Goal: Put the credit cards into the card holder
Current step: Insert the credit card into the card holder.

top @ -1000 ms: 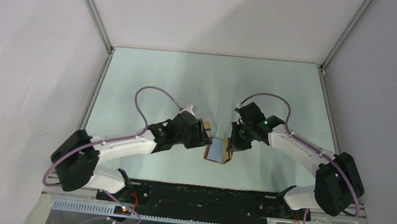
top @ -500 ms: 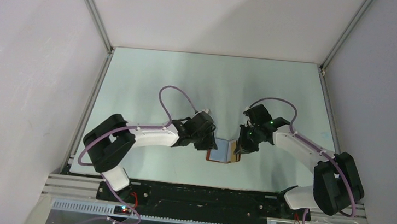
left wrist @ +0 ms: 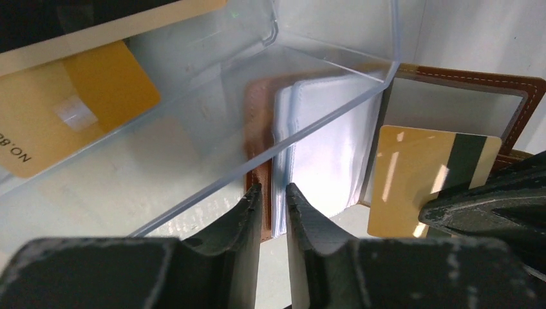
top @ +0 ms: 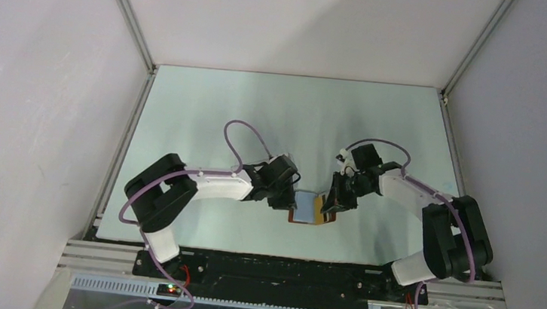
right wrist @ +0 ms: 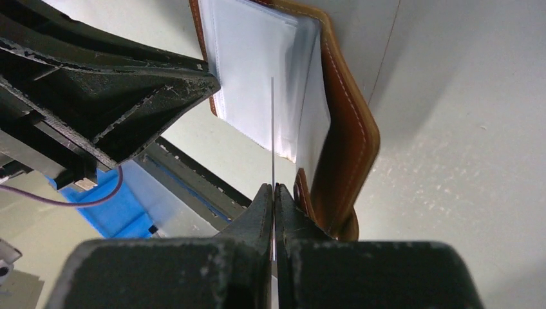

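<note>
The brown card holder (top: 303, 209) lies open on the table between both arms, its clear sleeves (left wrist: 325, 145) fanned up. My left gripper (left wrist: 273, 188) (top: 286, 199) pinches the holder's left cover edge and sleeves between narrow jaws. My right gripper (right wrist: 274, 187) (top: 330, 202) is shut on an orange-gold credit card (left wrist: 412, 180) with a dark stripe. That card stands on edge over the holder's right half (right wrist: 344, 129). From the right wrist it shows as a thin line (right wrist: 273, 116). Another credit card (left wrist: 71, 109) lies in the clear plastic box.
The clear plastic box (left wrist: 212, 109) sits right in front of my left wrist camera, its corner over the holder's left flap. The enclosure walls and aluminium frame rails (top: 125, 133) border the pale table.
My left arm swung right and down to the holder's left flap, and its jaws narrowed onto it. My right gripper came slightly lower and nearer with the card. The holder shifted a little to the right.
</note>
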`<state>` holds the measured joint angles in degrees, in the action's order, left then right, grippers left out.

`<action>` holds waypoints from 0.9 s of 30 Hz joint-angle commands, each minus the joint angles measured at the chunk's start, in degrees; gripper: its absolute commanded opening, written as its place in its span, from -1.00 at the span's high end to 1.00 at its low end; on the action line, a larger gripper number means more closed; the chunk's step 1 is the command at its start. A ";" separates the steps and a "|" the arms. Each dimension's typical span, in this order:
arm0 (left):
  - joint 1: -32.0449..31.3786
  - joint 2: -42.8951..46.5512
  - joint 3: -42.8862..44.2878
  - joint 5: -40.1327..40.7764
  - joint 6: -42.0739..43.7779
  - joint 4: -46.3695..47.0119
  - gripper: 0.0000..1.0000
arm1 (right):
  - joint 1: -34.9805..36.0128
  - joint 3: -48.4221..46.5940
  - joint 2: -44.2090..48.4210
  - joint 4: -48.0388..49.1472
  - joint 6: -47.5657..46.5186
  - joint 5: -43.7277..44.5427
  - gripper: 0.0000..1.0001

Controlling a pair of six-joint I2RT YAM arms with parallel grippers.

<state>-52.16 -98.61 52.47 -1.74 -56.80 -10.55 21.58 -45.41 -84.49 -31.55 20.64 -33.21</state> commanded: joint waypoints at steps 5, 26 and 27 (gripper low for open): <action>0.68 -2.68 0.85 0.93 -0.90 -1.75 0.60 | -3.93 -0.51 -4.44 0.78 -5.35 -6.05 1.00; 3.51 -7.13 2.90 -0.83 -0.50 -4.43 0.93 | -5.54 0.84 -8.37 6.56 -7.43 -12.81 1.00; 3.62 -7.21 2.86 -0.75 -0.26 -4.69 0.95 | -5.60 1.02 -8.31 7.06 -7.40 -13.14 1.00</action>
<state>-49.84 -102.10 55.99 -4.95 -57.56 -12.67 15.84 -45.32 -92.64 -28.38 14.44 -42.19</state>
